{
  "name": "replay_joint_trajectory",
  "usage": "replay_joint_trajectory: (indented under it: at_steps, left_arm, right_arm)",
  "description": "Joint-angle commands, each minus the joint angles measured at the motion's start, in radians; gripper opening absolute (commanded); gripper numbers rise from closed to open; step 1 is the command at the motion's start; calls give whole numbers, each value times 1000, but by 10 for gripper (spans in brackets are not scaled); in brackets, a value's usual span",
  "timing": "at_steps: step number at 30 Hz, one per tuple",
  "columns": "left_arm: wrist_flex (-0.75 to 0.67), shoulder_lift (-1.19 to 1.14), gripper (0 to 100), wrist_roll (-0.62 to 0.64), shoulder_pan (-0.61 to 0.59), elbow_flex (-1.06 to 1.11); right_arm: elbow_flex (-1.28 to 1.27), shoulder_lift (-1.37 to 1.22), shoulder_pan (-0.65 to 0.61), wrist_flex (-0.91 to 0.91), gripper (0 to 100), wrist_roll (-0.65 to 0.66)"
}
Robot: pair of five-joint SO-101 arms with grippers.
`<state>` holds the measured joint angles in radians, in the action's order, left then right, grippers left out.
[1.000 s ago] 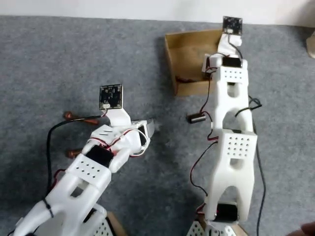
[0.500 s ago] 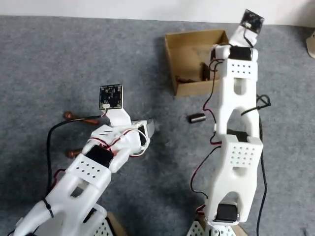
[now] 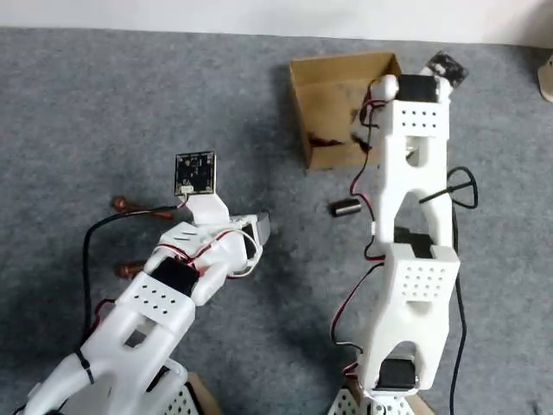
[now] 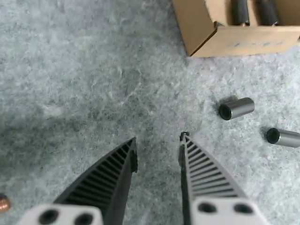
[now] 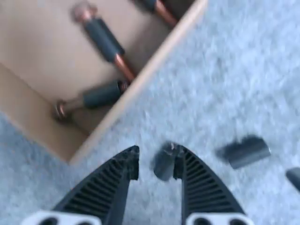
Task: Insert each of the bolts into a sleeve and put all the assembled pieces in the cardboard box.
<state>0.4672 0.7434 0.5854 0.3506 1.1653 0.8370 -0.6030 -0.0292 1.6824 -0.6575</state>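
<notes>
While three assembled pieces (image 5: 101,40) lay in the cardboard box (image 5: 152,61), two bolts (image 3: 143,207) and loose sleeves (image 4: 236,108) sat on the carpet (image 3: 104,95). Task judged partway; step in hand: fetching the next bolt-and-sleeve pair.

Left gripper (image 4: 158,143) hung above bare carpet, jaws partly open, holding nothing. The bolts lay well off to one side of it, the sleeves nearer the box.

Right gripper (image 5: 157,154) hung just outside the box wall, jaws parted, nothing visibly clamped. One sleeve (image 5: 164,164) showed in the gap, close against one finger; too blurred to tell whether it touched or lay on the carpet below.

Next move, as judged: right to settle over that sleeve and close across its body, bore left free. Left to swing to a bolt and pinch near the head, shaft clear for insertion.
</notes>
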Motion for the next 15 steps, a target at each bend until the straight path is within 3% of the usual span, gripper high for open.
replay_joint_trajectory:
  at_steps: [1, 5, 15]
  left_arm:
    - [-18, 10, 146, -3, -8, -10]
    - [-18, 10, 146, -3, -10, -10]
    - [-18, 10, 146, -3, -10, -10]
  right_arm:
    - [44, 73, -30, 38, 115, -14]
    - [39, 71, -31, 68, 115, -25]
    - [-174, 71, -38, 77, 120, -207]
